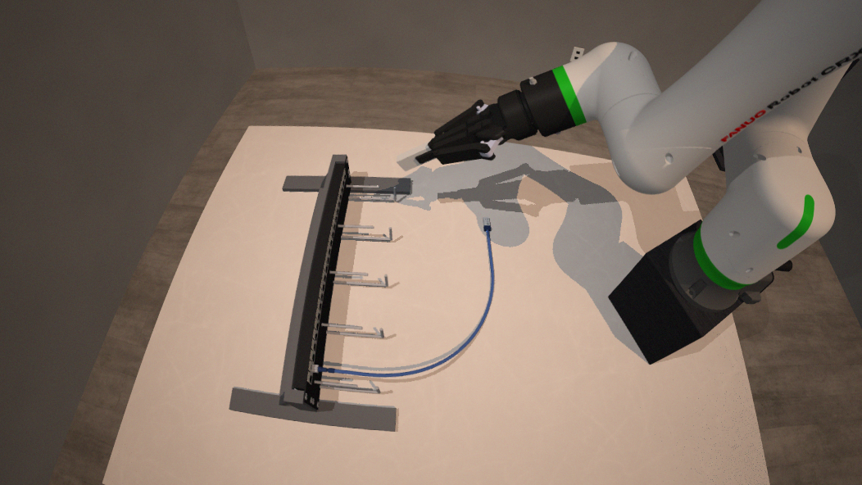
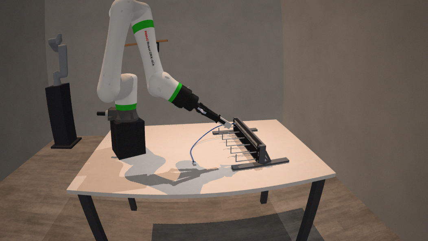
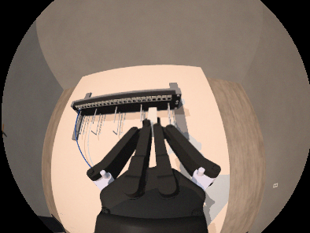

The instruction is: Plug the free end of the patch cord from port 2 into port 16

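Note:
The black patch rack [image 1: 319,271] [image 2: 250,139] [image 3: 126,100] stands on two flat feet on the table. The blue cord [image 1: 482,301] [image 2: 199,142] [image 3: 79,145] is plugged in near the rack's left end and curves out across the table. Its free plug [image 1: 487,224] [image 2: 193,163] lies loose on the table top, well away from the ports. My gripper [image 1: 412,157] [image 2: 227,123] [image 3: 153,113] is shut and empty. It hangs tilted above the table, in front of the rack near its right end, and is apart from the plug.
Thin cable-support bars [image 1: 367,235] stick out from the rack's front toward the cord. The rack's feet [image 1: 313,413] lie flat at both ends. The black robot pedestal [image 1: 669,307] [image 2: 127,137] stands on the table behind the cord.

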Robot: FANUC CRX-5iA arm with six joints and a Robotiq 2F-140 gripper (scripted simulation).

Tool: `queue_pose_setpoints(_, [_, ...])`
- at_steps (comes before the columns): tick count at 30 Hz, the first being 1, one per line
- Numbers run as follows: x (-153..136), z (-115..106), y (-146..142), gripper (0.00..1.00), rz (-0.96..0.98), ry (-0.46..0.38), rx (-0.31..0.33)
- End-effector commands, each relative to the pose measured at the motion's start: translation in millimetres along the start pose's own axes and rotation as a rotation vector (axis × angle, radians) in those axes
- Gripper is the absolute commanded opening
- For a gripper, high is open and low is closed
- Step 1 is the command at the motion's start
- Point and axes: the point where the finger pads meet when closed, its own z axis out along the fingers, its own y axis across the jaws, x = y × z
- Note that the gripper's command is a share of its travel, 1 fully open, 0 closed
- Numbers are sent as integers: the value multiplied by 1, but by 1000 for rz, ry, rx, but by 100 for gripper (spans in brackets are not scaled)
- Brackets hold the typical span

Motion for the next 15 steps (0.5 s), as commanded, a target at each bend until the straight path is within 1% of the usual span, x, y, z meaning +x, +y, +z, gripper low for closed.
queue_pose_setpoints(1, [1, 33, 1, 0, 0, 3, -4])
queue_pose_setpoints(2, [1, 42, 1, 0, 0, 3, -4])
queue_pose_setpoints(4, [1, 42, 1, 0, 0, 3, -4])
queue_pose_setpoints(10, [1, 91, 1, 0, 0, 3, -4])
queue_pose_setpoints(13, [1, 107, 1, 0, 0, 3, -4])
queue_pose_setpoints(15, [1, 114, 1, 0, 0, 3, -4])
